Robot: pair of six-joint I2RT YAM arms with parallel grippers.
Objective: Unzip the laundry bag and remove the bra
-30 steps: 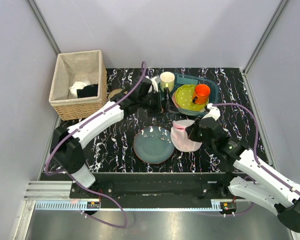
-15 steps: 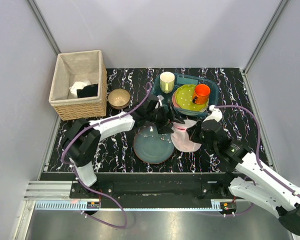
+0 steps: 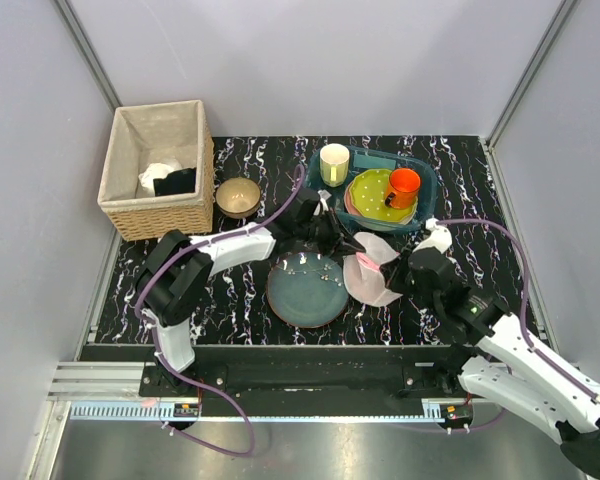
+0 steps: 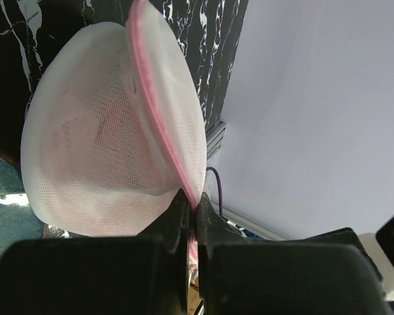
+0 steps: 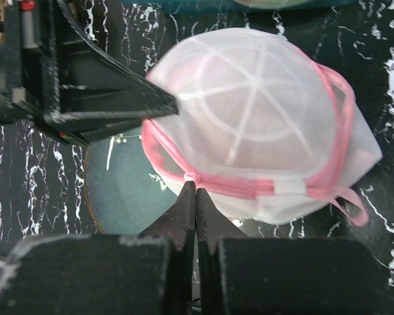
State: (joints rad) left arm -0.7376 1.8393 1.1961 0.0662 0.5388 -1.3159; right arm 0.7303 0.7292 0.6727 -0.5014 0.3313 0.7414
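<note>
Inside the laundry bag point(image 4: 105, 151): only blurred pink through mesh, shape untellable; zip pull on its trim indistinguishable.

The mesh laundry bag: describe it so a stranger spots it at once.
On the black marbled table, look right of the round blue-grey plate. The drum-shaped pouch there is soft translucent white mesh with pink zip trim, unlike the hard dishes nearby.
</note>
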